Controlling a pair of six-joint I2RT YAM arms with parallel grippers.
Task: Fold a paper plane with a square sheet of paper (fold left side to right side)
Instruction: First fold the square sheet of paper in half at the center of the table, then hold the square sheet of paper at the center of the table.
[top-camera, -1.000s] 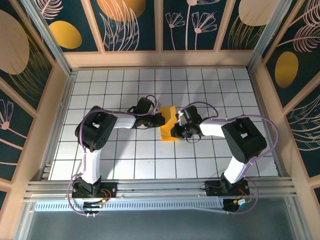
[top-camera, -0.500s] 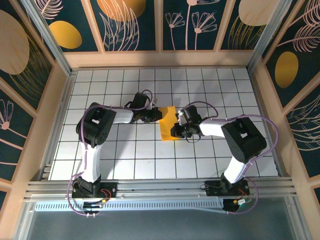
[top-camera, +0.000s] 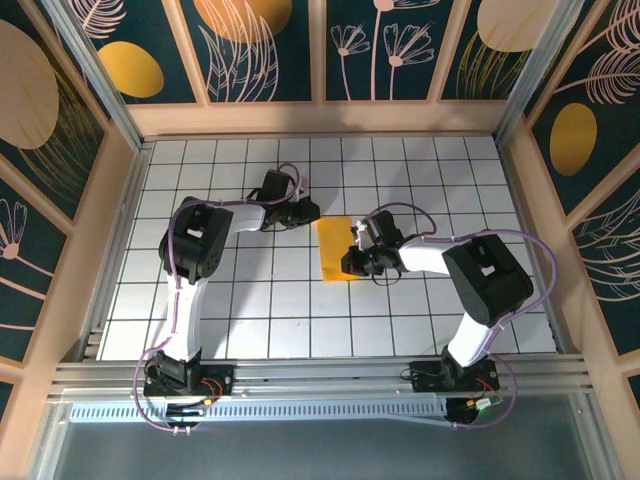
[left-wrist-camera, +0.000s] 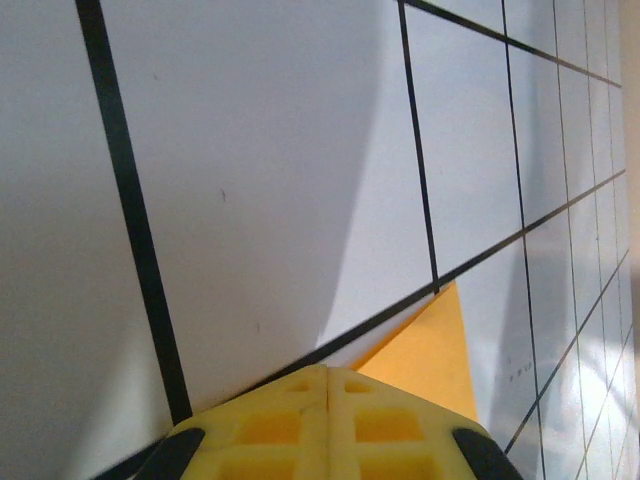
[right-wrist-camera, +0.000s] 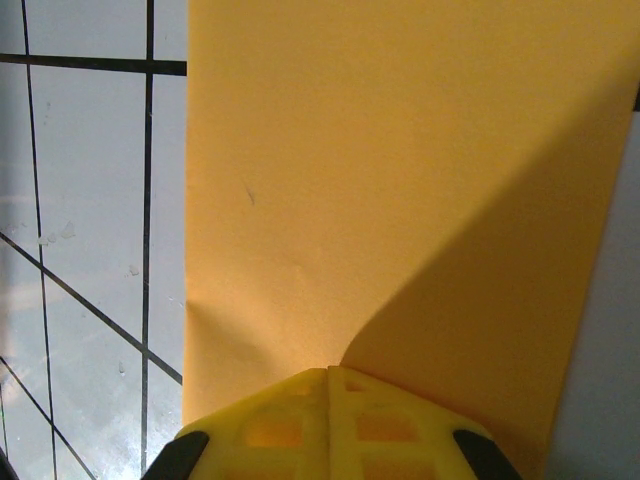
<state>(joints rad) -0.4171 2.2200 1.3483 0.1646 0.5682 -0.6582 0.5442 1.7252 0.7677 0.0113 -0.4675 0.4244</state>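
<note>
- The left gripper (top-camera: 312, 212) has drawn back up and to the left over the last second. It was on the left edge of the square sheet of paper (top-camera: 333, 250), below the upper left corner; now it sits just beside that corner, off the sheet.
- Its jaws are pressed together on nothing. In the left wrist view the gripper (left-wrist-camera: 328, 372) looks at bare table (left-wrist-camera: 260, 180), with one orange corner of the sheet (left-wrist-camera: 432, 345) poking past it.
- The sheet lies flat mid-table as a narrow upright strip (about one tile wide). That reads as the left-to-right fold being laid over, so the next job is likely creasing or the nose folds.
- The right gripper (top-camera: 351, 262) has kept its place at the strip's lower right edge, its jaws closed too. In its own view the gripper (right-wrist-camera: 328, 372) sits low over the paper (right-wrist-camera: 380, 180).
- Hard to tell: whether those tips press the paper or only hover – the pads hide the contact.
- Whether the two layers line up – no crease can be made out.
</note>
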